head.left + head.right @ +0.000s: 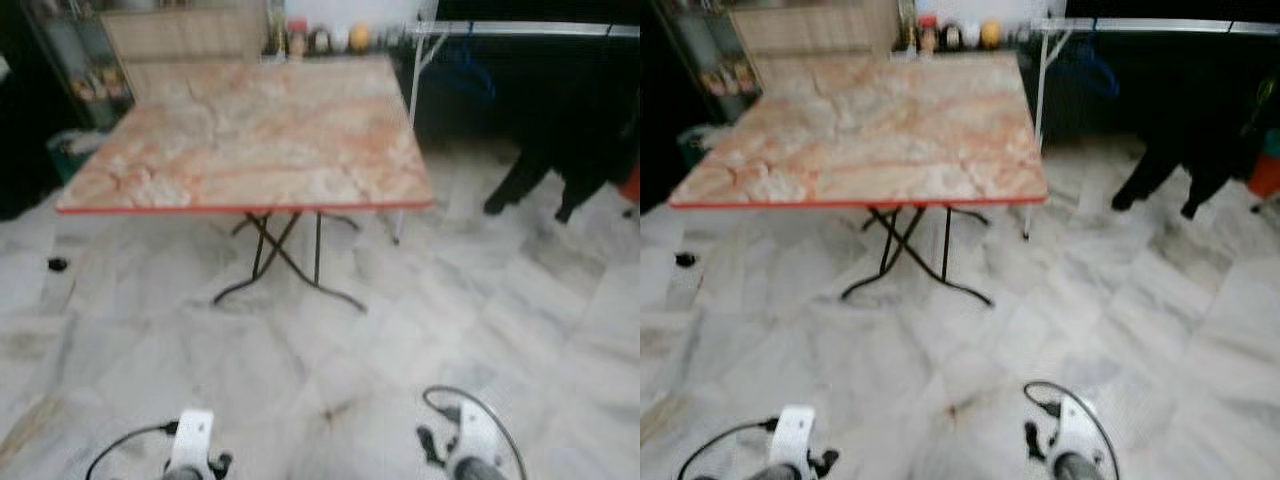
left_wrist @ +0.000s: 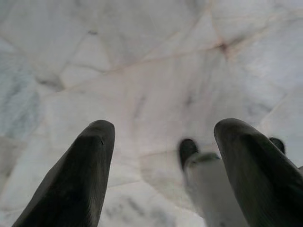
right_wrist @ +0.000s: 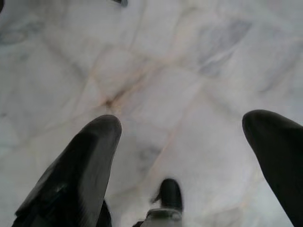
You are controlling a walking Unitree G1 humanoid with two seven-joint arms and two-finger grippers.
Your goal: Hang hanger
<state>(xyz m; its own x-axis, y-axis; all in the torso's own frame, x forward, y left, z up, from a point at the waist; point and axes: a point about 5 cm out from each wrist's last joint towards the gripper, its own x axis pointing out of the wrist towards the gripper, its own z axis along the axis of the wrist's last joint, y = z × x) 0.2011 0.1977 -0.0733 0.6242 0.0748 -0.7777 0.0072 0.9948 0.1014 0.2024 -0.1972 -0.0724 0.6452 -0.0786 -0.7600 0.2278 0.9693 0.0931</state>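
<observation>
A blue hanger hangs on the white clothes rack at the back right, behind the table's far right corner; blur hides its detail. Both my arms hang low by my sides, the left arm and the right arm at the bottom of the head views. In the left wrist view my left gripper is open over the marble floor, with nothing between its fingers. In the right wrist view my right gripper is open too, over bare floor tiles.
A folding table with a pink marble-pattern top and black crossed legs stands straight ahead. A dark shape like a person's legs is to the right of it, under the rack. Shelves stand at the back left. A small black object lies on the floor at left.
</observation>
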